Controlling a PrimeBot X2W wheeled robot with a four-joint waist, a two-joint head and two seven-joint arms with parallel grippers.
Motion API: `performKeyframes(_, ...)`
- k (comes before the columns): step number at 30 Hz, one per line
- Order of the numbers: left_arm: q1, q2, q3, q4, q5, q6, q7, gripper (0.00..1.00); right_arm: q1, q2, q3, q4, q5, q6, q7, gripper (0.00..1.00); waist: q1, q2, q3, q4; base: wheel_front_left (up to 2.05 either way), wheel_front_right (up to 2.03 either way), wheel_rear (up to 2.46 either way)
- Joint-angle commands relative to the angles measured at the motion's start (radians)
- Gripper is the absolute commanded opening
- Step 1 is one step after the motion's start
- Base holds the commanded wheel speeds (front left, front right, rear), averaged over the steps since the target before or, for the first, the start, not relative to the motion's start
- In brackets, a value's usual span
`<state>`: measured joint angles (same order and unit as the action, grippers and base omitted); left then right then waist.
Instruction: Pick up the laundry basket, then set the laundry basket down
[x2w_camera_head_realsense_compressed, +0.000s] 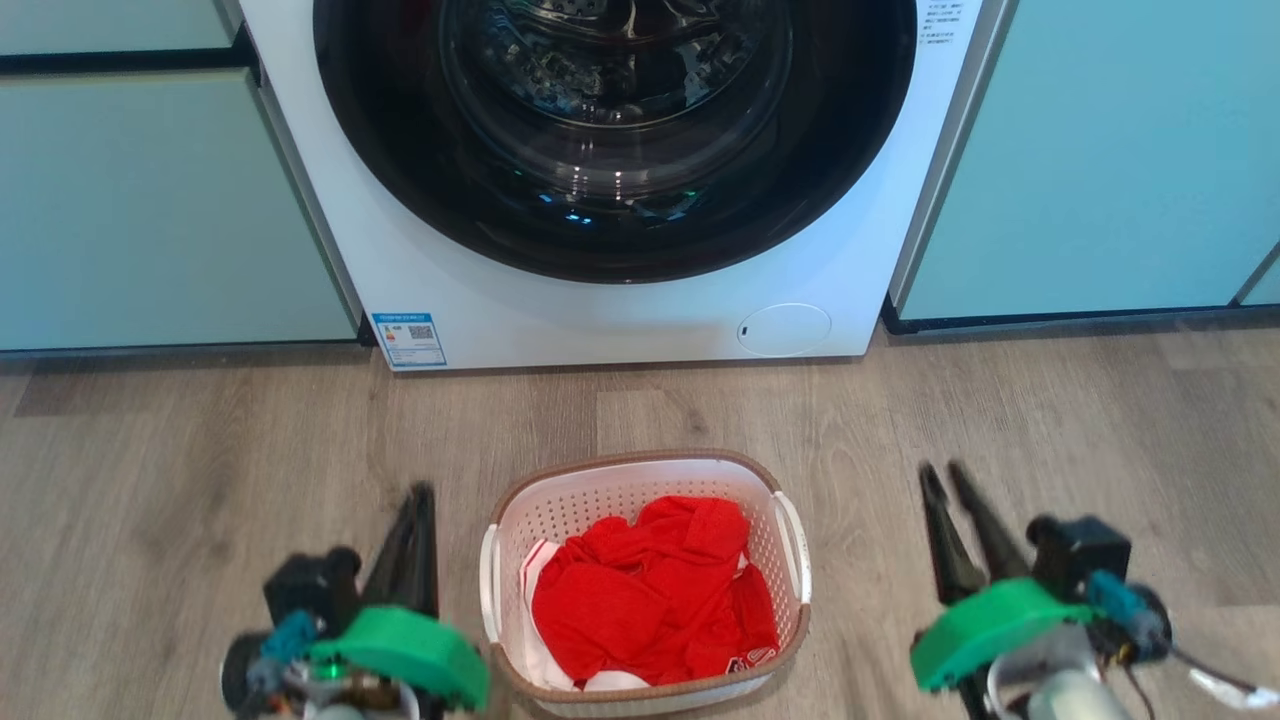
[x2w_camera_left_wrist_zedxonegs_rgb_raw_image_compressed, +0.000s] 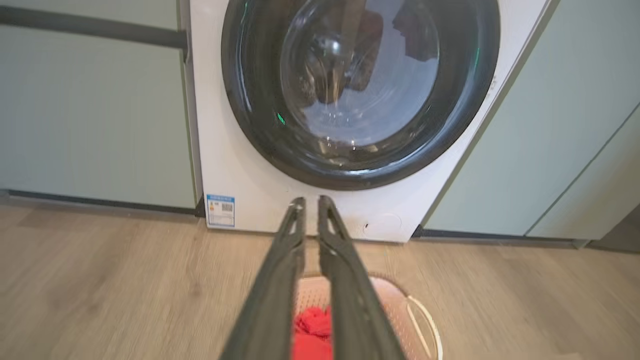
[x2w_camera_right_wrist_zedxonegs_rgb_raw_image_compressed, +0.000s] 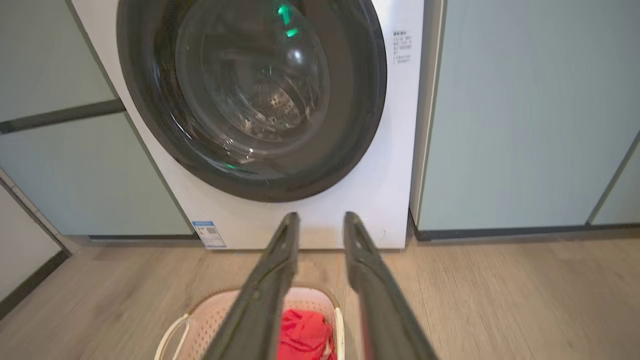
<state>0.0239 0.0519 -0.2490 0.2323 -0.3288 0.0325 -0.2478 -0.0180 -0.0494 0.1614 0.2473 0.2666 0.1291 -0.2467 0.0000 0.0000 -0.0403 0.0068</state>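
The left gripper has its two dark fingers drawn close, with a narrow slit between them and nothing in it. The right gripper has its fingers spread wider, also empty. Both hang above the wooden floor, one on each side of the laundry basket. The left gripper is just beside the basket's left handle. The right gripper is well apart from the right handle.

The basket stands upright on the floor in front of the washing machine, with bare boards between it and the machine's base. A crumpled red garment fills most of it. Some white cloth shows under the garment at the near left corner.

By count there is one basket with two white handles, one red garment, one washing machine with a round dark door, and two grippers. Pale green cabinets flank the machine.
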Motion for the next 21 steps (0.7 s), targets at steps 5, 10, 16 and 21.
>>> performKeyframes(5,-0.008,0.002,0.011,-0.009,-0.051,-0.006,0.011,0.0,-0.005,-0.003,-0.006,-0.01,0.054,0.0,0.009,0.0,0.0,0.0,0.002,0.0,0.0,0.0,0.0)
performKeyframes(10,-0.014,0.004,0.023,-0.007,-0.105,-0.012,0.023,0.0,-0.009,-0.006,-0.013,-0.009,0.112,0.0,0.02,0.0,0.0,0.0,0.003,-0.001,0.0,0.0,0.0)
performKeyframes(16,-0.02,0.006,0.037,-0.004,-0.169,-0.02,0.038,0.0,-0.014,-0.01,-0.021,-0.008,0.181,0.0,0.034,0.0,0.0,0.0,0.005,-0.001,0.0,0.0,0.0)
performKeyframes(21,-0.026,0.008,0.049,-0.002,-0.222,-0.027,0.051,0.0,-0.017,-0.013,-0.029,-0.008,0.237,0.0,0.045,0.0,0.0,0.0,0.007,-0.001,0.0,0.0,0.0)
